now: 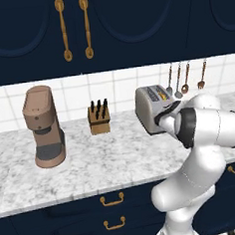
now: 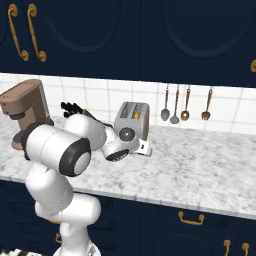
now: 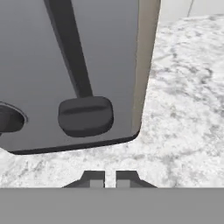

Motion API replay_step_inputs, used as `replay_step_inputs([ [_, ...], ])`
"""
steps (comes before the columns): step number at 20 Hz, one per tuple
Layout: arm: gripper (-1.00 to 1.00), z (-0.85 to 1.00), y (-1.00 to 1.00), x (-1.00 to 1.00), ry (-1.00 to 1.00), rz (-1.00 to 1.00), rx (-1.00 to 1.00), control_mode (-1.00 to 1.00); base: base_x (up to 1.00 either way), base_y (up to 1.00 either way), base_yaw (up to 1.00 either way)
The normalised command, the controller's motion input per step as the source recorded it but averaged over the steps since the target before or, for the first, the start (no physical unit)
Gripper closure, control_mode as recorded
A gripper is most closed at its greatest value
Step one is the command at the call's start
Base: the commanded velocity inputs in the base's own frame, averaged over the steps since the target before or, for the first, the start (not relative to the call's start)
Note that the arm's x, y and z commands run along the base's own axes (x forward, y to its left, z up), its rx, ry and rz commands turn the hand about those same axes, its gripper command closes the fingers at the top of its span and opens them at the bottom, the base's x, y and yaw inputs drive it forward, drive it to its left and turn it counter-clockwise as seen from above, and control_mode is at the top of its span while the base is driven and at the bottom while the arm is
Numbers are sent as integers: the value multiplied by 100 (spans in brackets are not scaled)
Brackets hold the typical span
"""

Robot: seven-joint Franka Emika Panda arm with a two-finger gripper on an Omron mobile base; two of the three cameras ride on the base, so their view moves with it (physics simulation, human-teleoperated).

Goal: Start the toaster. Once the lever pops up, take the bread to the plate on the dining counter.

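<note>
A brown coffee machine [image 1: 44, 126] stood on the marble worktop [image 1: 93, 164] at nine o'clock, a wooden knife block [image 1: 99, 118] beside it — toward twelve. Four utensils [image 2: 185, 104] hung on the tiled wall [image 2: 230, 107] — at one o'clock.

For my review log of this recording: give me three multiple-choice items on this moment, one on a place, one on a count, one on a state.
1. The wooden knife block stands:
A between brown coffee machine and boxy silver-grey toaster
B right of the toaster
C in a drawer

2. Utensils hanging on the tiled wall:
A two
B four
C six

3. The toaster's dark lever tab sits:
A atop its slot
B at the slot's bottom
C broken off

A: left base view shows the order. B: four hang in a row. B: the hand view shows the tab at the slot's end.
</note>
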Motion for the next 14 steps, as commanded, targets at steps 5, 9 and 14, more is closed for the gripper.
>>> replay_step_inputs([
  [5, 100, 12, -58, -100, -37, 0, 0, -100, 0, 0, 0],
  [9, 100, 91, -38, -90, -43, -5, 2, -100, 0, 0, 0],
  [14, 100, 100, -2, -18, -14, -5, 0, -100, 0, 0, 0],
])
